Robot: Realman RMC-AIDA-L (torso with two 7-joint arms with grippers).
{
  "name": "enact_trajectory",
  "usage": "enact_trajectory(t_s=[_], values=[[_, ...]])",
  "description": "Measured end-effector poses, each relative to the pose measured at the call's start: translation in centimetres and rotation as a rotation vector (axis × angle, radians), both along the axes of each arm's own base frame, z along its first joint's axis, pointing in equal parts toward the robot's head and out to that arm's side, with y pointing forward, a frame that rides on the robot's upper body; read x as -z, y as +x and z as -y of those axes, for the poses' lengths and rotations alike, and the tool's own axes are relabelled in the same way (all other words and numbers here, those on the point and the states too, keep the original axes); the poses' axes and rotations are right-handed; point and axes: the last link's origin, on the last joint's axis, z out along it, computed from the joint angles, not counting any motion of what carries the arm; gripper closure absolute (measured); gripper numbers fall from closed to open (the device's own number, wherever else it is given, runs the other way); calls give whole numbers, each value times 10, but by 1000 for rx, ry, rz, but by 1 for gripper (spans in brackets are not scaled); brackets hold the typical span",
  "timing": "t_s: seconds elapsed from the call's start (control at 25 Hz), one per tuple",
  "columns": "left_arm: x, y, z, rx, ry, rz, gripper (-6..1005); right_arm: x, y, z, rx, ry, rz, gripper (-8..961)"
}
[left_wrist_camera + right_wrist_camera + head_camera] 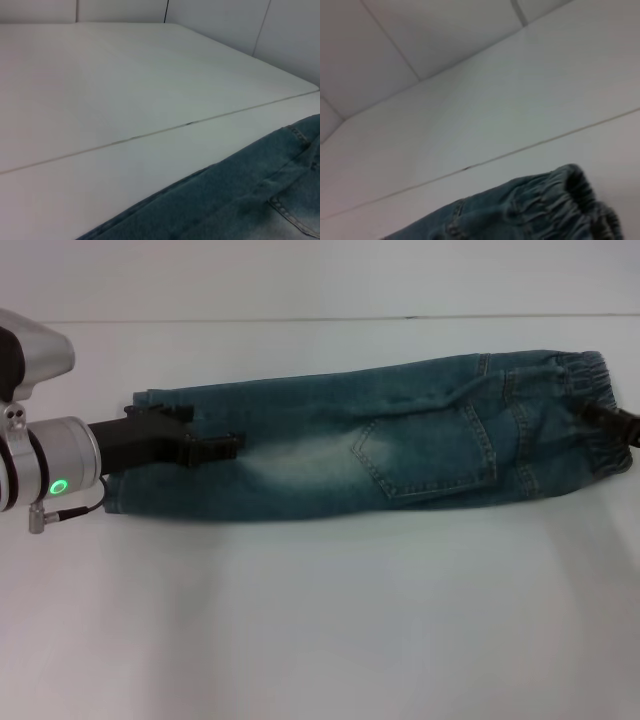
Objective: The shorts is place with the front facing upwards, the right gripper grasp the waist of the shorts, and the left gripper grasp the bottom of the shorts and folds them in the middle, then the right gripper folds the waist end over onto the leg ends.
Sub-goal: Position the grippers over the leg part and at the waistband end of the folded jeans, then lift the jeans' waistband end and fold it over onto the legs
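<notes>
Left gripper (205, 443): at 9 o'clock, over leg ends (140, 455); jaws open. Shorts (380, 445): folded lengthwise on white table (320, 620), long axis 9-to-3. Waist (590, 415): at 3 o'clock, right gripper (622, 427) touching it, nearer arm for the fold; grip indiscernible.

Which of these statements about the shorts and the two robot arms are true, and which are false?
1. The shorts lie folded lengthwise into one long strip. True.
2. The gathered waist is at the robot's left. False: it lies at the robot's right.
3. The left tool rests over the leg ends. True.
4. The right tool hovers above the middle of the shorts. False: it sits at the waist end, at the picture's edge.
5. A stitched pocket faces up. True.
6. The table is dark wood. False: it is white.
</notes>
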Motion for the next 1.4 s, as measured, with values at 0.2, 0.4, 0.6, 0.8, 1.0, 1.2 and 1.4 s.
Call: enact_trajectory(t_s=[0.2,0.4,0.6,0.8,1.0,1.2,1.4], values=[[1,1,0,4,-5,1,90,5,-4,-7,2,-35,18,9],[3,3,2,15,-21,0,90,4,-1,-11,29,-49,40,11],[5,5,2,30,-27,-10,89,5,0,-11,49,-86,43,12],[6,6,1,33,-28,-11,92,2,-2,-10,25,-118,39,90],[6,7,0,36,-27,-12,96,1,-4,-9,6,-126,39,302],[6,10,0,51,-19,-3,100,-4,-7,-7,-26,-128,30,485],[14,17,3,116,-15,22,103,-12,-11,-4,-57,-122,-1,586]])
